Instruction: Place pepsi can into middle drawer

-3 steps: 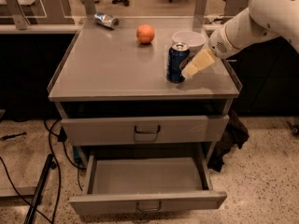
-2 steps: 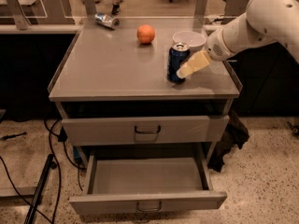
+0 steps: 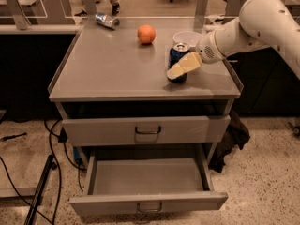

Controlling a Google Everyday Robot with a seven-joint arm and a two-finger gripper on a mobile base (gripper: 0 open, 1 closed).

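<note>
One upright pepsi can (image 3: 176,56) stands against your gripper (image 3: 177,69) — clamped or not, cannot tell — the open middle drawer (image 3: 147,178) lies below the front of the table (image 3: 108,69).

The hand (image 3: 180,68) sits at the pepsi can (image 3: 177,55) near the worktop's (image 3: 108,64) front right, a white bowl (image 3: 186,37) just behind. The middle drawer (image 3: 147,177) stands pulled out, open from above; its rear lies beneath the upper drawer (image 3: 103,130).

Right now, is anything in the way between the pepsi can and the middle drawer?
Nothing visible. The gripper is at the pepsi can on the cabinet top; the middle drawer stands open below the upper drawer.
</note>
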